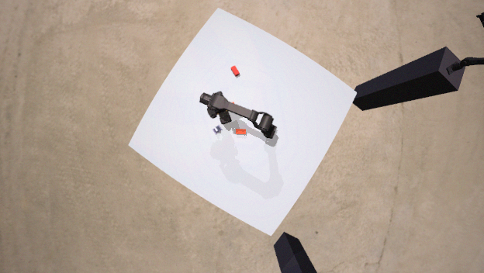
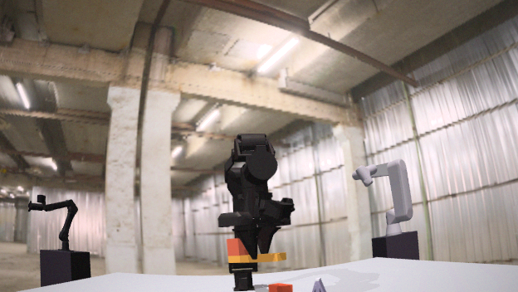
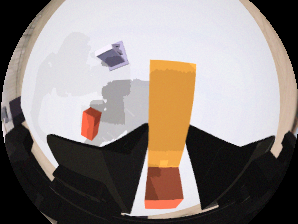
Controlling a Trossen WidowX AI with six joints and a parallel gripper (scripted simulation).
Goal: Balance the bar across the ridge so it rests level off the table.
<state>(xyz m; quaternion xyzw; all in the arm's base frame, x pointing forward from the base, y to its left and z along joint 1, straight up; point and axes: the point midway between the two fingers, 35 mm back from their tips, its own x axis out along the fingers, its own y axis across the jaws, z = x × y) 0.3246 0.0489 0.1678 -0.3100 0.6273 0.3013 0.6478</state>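
The yellow-orange bar (image 2: 271,258) (image 3: 171,110) is held above the table, with a red-orange block (image 2: 235,247) (image 3: 164,185) on one end. My gripper (image 2: 259,253) (image 3: 167,128) is shut on the bar, one finger on each side, nearer the block end. The bar looks about level in the exterior view. From above the arm hides nearly all of it. The small lavender ridge (image 1: 217,129) (image 2: 318,285) (image 3: 113,54) stands on the table, apart from the bar, ahead and to the left of it in the wrist view.
A loose orange-red block (image 1: 240,132) (image 2: 280,288) (image 3: 90,125) lies on the white table (image 1: 182,147) near the ridge. A red block (image 1: 235,71) lies farther off, on the arm's other side. The arm's shadow falls around the ridge and loose block.
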